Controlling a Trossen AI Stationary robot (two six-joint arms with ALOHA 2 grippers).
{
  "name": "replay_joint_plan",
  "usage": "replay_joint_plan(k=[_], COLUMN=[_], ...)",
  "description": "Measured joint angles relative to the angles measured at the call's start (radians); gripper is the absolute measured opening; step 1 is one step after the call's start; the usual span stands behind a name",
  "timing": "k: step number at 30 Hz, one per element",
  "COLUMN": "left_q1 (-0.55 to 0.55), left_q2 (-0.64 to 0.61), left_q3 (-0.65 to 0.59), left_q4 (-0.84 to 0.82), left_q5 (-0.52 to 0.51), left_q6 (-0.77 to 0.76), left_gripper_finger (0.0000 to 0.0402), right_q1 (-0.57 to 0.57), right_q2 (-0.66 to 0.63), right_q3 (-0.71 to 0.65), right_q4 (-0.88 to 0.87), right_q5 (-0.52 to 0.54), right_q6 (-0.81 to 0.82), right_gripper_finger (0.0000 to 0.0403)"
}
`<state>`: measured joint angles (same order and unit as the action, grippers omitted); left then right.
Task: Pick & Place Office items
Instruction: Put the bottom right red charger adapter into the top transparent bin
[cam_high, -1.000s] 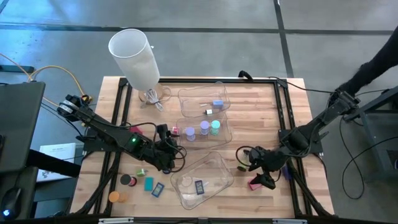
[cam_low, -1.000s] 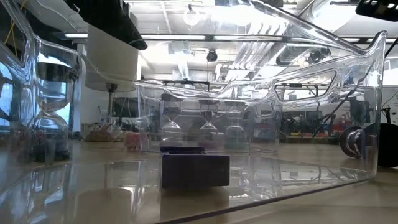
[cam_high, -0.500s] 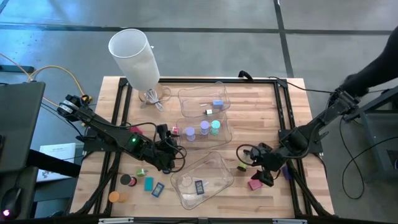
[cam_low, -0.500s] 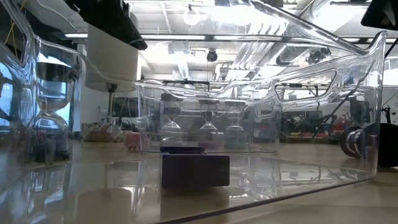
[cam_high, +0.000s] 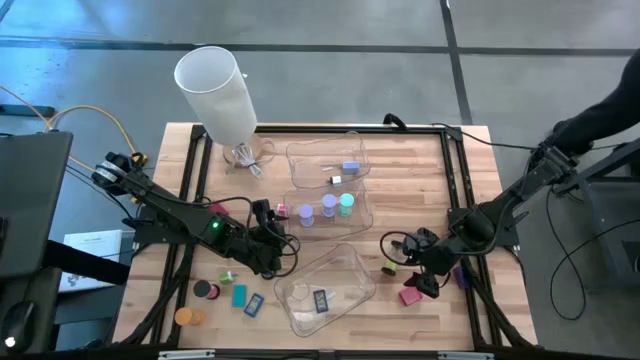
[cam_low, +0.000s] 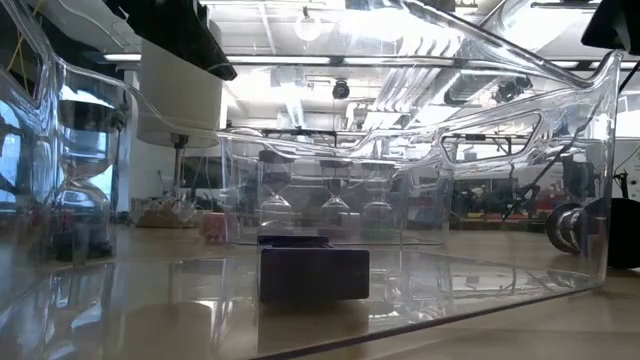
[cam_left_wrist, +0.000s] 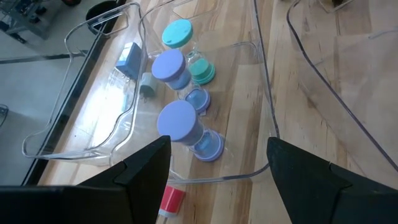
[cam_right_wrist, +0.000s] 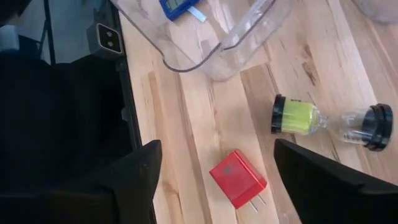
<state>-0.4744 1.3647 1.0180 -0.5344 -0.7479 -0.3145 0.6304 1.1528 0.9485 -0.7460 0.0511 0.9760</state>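
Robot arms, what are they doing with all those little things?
They are sorting small office items into clear trays. The right gripper hangs with open jaws over a red block on the table, with nothing picked up yet. A yellow-and-black timer lies nearby. The left gripper waits, open and empty, beside the middle tray, which holds lilac and teal timers.

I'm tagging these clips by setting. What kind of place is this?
Probably a robotics lab or workshop: two arms on a black-framed wooden table, bare concrete floor around it, and exposed ceiling ducts and lights with cluttered benches beyond.
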Motion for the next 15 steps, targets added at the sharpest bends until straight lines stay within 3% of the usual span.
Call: replay_joint_plan(k=[8, 15], left_q1=[0.0, 0.0], left_q2=[0.0, 0.0], left_q3=[0.0, 0.0], left_q4=[0.0, 0.0], left_q5=[0.0, 0.0], left_q6=[0.0, 0.0], left_gripper_finger=[0.0257, 0.0257], right_q1=[-0.004, 0.025], right_q2=[0.064, 0.137], right_q3=[0.0, 0.0], right_q4=[-0.05, -0.059], right_q5=[0.046, -0.018], right_q6=[0.067, 0.009], right_gripper_finger=[0.0395, 0.0359])
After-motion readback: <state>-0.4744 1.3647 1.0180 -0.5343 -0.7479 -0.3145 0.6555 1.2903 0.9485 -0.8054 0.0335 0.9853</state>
